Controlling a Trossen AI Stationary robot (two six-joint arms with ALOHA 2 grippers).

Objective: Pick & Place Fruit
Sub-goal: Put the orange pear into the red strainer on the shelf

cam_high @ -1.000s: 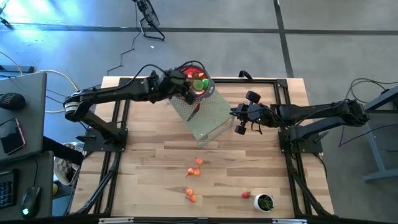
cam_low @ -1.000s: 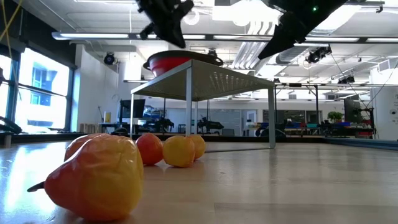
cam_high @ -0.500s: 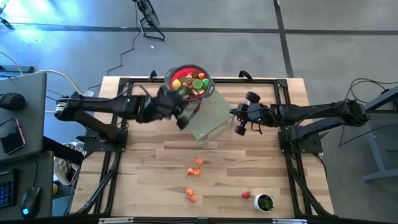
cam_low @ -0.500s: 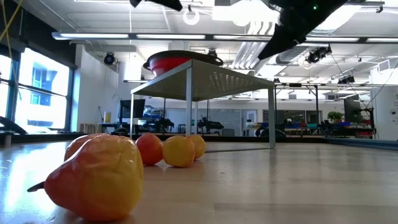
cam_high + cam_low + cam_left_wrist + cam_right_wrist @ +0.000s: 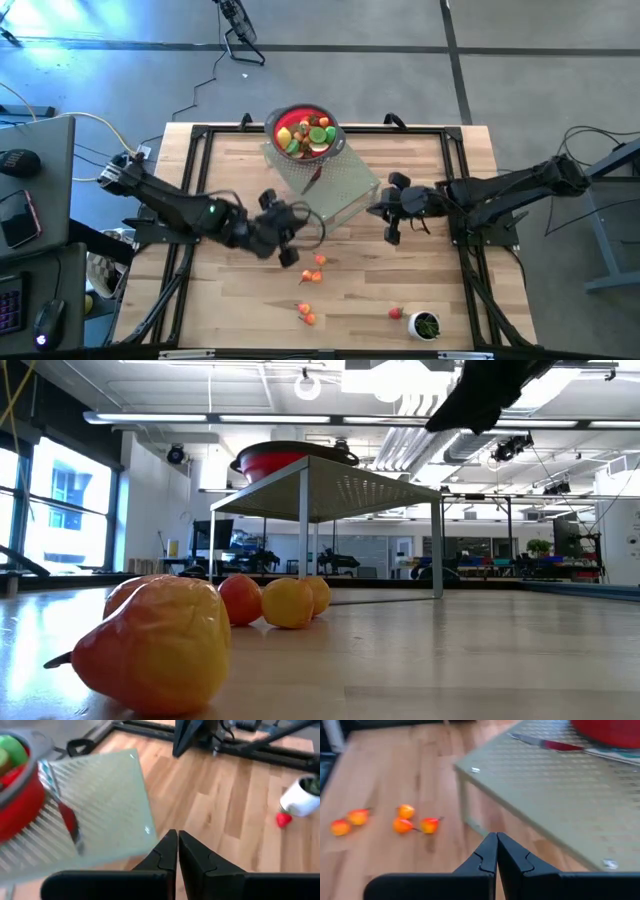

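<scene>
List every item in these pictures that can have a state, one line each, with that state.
left gripper: shut, empty, above the table near the loose fruit.
right gripper: shut, empty, beside the stand.
red bowl: upright on the stand, filled with fruit.
knife: lying flat on the stand.
white cup: upright, green contents.
loose fruit: resting on the table.

you can't make out the green contents of the white cup (image 5: 426,325), and the red bowl (image 5: 17,795) is cut off in the left wrist view.
</scene>
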